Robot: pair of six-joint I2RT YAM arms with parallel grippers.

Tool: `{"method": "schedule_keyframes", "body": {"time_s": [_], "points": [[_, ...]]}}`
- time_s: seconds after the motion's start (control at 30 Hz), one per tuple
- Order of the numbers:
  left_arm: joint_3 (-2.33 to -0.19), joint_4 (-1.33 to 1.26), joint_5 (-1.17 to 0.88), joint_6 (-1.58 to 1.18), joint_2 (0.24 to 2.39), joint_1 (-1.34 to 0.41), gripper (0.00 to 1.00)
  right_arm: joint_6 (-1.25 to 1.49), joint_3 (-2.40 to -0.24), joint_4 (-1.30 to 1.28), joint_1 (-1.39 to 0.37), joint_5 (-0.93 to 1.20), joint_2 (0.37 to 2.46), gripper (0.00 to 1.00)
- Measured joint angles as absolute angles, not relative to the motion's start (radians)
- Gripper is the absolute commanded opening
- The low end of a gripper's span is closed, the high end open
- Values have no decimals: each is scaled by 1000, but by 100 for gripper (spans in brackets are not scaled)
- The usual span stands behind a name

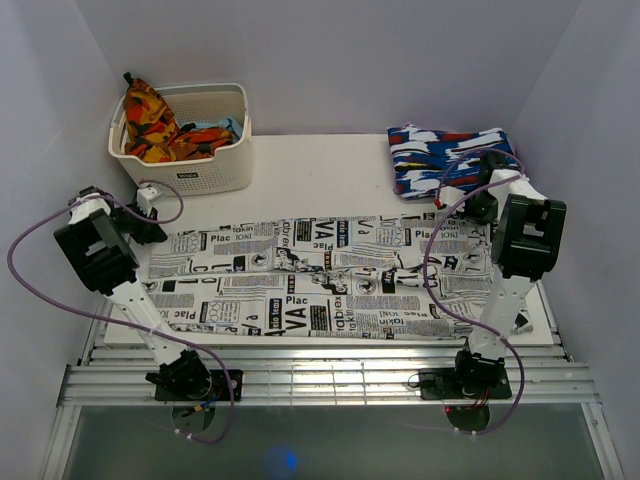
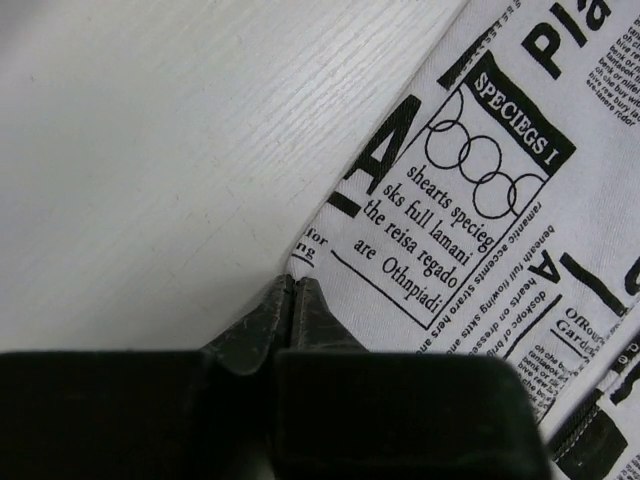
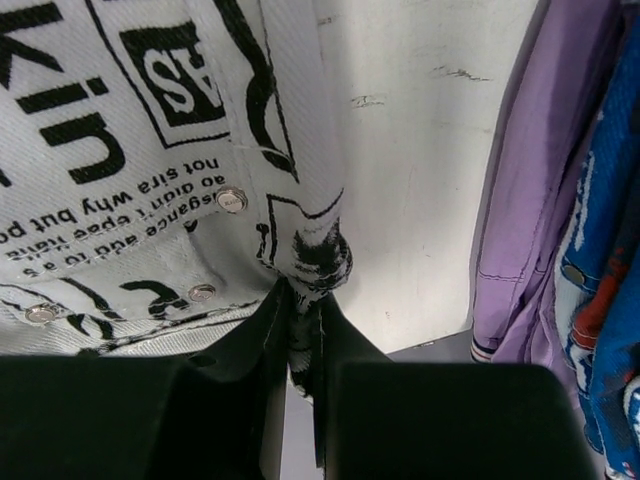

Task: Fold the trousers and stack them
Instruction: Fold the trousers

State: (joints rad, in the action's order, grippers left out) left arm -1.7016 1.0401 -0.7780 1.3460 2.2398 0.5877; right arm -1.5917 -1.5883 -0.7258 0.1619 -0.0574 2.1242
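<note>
The trousers (image 1: 320, 280), white with black newspaper print, lie spread flat across the table, legs to the left and waist to the right. My left gripper (image 1: 152, 222) is down at their far left corner. In the left wrist view its fingertips (image 2: 290, 287) are pressed together right on the hem corner of the trousers (image 2: 470, 200). My right gripper (image 1: 483, 205) is at the far right corner. In the right wrist view it (image 3: 300, 305) is shut on a bunched bit of the studded waistband (image 3: 310, 255), with cloth showing between the fingers.
A white basket (image 1: 185, 178) holding an orange-red-yellow cloth (image 1: 150, 120) stands at the back left. A folded blue-white-red garment (image 1: 450, 155) lies at the back right, close to my right gripper, with a purple garment (image 3: 520, 200) showing beneath it. Grey walls close in both sides.
</note>
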Motion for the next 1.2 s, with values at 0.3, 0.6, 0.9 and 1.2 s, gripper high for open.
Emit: {"method": "schedule_keyframes", "body": {"time_s": [0.3,0.6,0.9,1.2], "points": [[-1596,801,-740,1177,2156,585,0,-1491,-1686,-730,168,5,2117,8],[-1398,504,-749,1036,1913,584,0,-1444,-1668,-738,217,121,1953,8],[-1151,343,-835,992,1584,636,0,-1488,-1473,-725,326,216,1694,8],[-911,393,-977,1016,1308,866,0,-1608,-1199,-737,454,328,1403,8]]}}
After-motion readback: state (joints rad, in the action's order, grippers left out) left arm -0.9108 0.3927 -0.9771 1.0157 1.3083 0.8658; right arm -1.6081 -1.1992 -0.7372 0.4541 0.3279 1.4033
